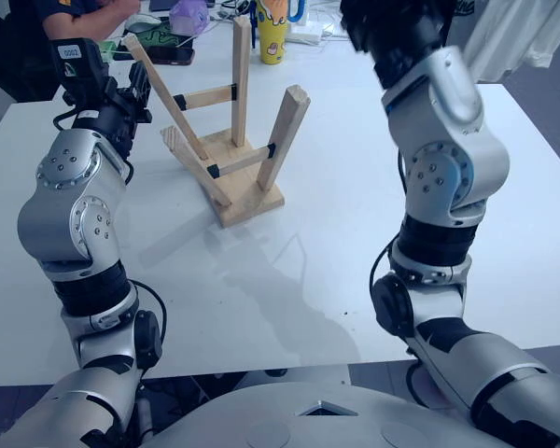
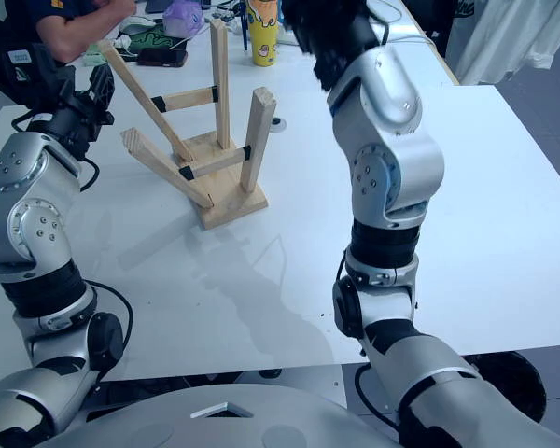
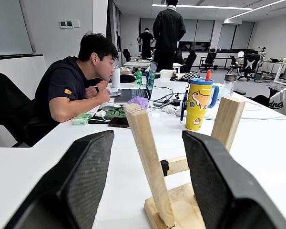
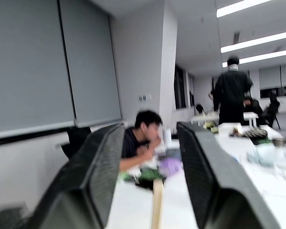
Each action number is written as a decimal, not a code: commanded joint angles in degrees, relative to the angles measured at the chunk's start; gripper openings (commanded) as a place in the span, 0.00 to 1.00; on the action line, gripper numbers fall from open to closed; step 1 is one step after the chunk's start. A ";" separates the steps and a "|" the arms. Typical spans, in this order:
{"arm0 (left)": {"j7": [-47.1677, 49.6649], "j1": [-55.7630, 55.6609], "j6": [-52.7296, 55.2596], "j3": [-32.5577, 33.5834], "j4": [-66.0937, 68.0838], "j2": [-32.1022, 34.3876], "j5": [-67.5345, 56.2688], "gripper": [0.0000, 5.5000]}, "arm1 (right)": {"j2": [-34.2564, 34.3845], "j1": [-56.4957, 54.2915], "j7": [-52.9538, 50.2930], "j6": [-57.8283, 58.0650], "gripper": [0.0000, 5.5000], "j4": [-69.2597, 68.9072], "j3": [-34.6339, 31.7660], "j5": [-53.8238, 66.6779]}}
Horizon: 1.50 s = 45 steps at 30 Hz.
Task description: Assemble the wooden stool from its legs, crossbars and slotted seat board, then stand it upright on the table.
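The wooden stool (image 1: 229, 154) rests upside down on the white table (image 1: 355, 261). Its seat board (image 1: 252, 201) lies flat, and the legs point up and splay outward, joined by crossbars (image 1: 205, 97). My left gripper (image 1: 135, 89) is open at the stool's left side, level with the leg tops and apart from them. In the left wrist view, one leg (image 3: 150, 171) stands beyond the gap between the left gripper's (image 3: 148, 138) two black fingers. My right gripper (image 4: 150, 126) is open and empty, held high over the table's far side, with a leg tip (image 4: 156, 205) below it.
A yellow mug (image 1: 273, 33), a purple bundle (image 1: 189, 17) and a dark phone (image 1: 171, 53) lie at the table's far edge, where a seated person leans. The table's front and right side offer free room.
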 commanded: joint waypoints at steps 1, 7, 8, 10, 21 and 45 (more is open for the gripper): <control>0.67 0.44 0.12 -0.04 -0.83 -0.37 0.56 0.48 | -0.30 -6.02 2.04 -2.11 0.24 8.65 1.40 0.02; 1.26 -0.28 0.05 -0.05 -1.32 -0.83 0.46 0.48 | -3.13 8.31 7.01 8.80 0.04 16.45 12.12 -3.05; 1.31 -0.15 0.03 0.08 -1.38 -0.83 0.43 0.48 | -3.15 9.56 7.10 9.31 0.01 16.18 12.37 -3.12; 1.29 0.12 -0.15 0.25 -1.20 -0.84 0.44 0.48 | -2.06 9.64 6.38 6.64 0.00 15.00 10.72 -2.41; 3.05 6.23 1.56 1.07 -4.16 -1.86 1.33 0.48 | -0.88 2.51 -1.49 -12.17 0.00 11.68 -4.45 1.97; 5.68 15.17 5.66 -27.88 -17.03 -11.35 14.29 0.01 | -6.49 24.48 15.62 -6.92 0.00 5.54 18.59 -6.98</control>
